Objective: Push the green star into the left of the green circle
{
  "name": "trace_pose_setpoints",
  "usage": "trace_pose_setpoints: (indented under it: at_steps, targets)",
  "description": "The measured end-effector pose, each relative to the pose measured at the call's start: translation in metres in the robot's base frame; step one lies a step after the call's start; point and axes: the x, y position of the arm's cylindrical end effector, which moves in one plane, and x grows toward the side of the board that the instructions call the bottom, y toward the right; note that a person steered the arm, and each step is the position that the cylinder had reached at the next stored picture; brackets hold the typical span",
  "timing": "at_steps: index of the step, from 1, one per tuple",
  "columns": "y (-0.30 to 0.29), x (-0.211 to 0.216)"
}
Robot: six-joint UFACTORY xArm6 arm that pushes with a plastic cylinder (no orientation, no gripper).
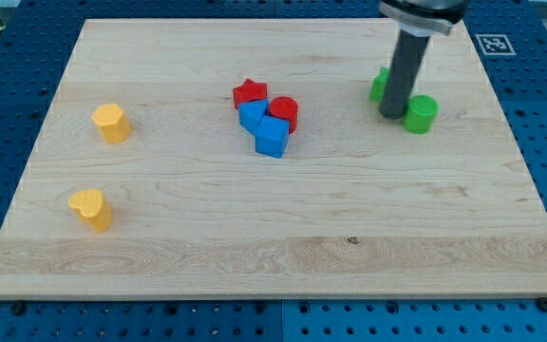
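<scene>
Far to the left of my tip (391, 116), two yellow blocks (111, 123) (91, 209) sit apart; nearer, a red star (249, 92), red cylinder (284, 112) and two blue blocks (252, 116) (272, 138) huddle. Green star (379, 84) peeks out just left behind my tip, green circle (421, 112) touching on its right. No claw: just a bare rod.

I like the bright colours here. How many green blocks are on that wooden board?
2. A green circle sits near the view's top right; another green block, partly hidden behind the dark rod, lies just to its left. My tip stands between them.
</scene>
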Motion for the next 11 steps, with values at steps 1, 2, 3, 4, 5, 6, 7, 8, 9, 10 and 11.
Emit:
trace_pose_setpoints:
  at_steps: [1, 2, 3, 4, 5, 6, 7, 8, 9, 10, 11]
  targets:
    - [-0.002, -0.002]
    - [-0.08, -0.003]
    - [-0.129, -0.037]
    - [-0.118, -0.075]
    - [-0.063, -0.08]
    - [-0.03, -0.073]
    - [-0.026, -0.045]
    - [-0.024, -0.012]
    - [-0.006, 0.008]
    - [0.019, 0.018]
    - [0.013, 0.027]
